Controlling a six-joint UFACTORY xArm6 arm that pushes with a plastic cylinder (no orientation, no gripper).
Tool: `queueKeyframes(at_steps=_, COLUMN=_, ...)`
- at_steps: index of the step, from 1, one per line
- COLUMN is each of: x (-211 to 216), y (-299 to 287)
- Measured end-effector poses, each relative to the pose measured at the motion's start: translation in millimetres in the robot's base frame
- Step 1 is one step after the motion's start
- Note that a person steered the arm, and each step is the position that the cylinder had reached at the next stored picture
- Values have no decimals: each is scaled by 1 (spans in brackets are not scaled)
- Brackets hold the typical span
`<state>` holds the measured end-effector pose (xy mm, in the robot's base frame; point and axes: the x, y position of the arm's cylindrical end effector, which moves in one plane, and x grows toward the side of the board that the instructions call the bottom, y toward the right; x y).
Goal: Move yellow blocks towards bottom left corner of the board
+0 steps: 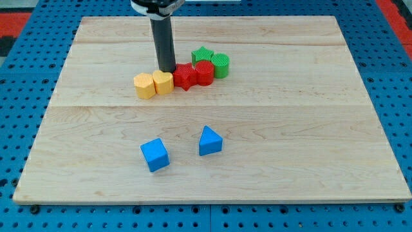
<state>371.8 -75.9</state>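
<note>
Two yellow blocks sit side by side left of the board's centre: a yellow hexagonal block [145,86] and a second yellow block [163,83] to its right. My tip [167,69] stands just above the right yellow block, at the seam between it and the red star block [185,77]. The right yellow block touches the red star.
A red round block [204,72], a green star block [203,56] and a green round block [220,65] cluster to the right of the red star. A blue cube [154,154] and a blue triangular block [209,141] lie lower on the wooden board [309,129].
</note>
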Motion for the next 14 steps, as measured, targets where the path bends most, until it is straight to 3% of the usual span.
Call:
queueKeyframes(at_steps=6, x=15, y=-10)
queueKeyframes(at_steps=8, x=43, y=-50)
queueKeyframes(at_steps=9, x=17, y=-53)
queueKeyframes(at_steps=10, x=35, y=-100)
queueKeyframes(at_steps=11, x=104, y=-116)
queueKeyframes(at_steps=12, x=123, y=-127)
queueKeyframes(at_steps=13, x=133, y=-100)
queueKeyframes(at_steps=14, x=158, y=-125)
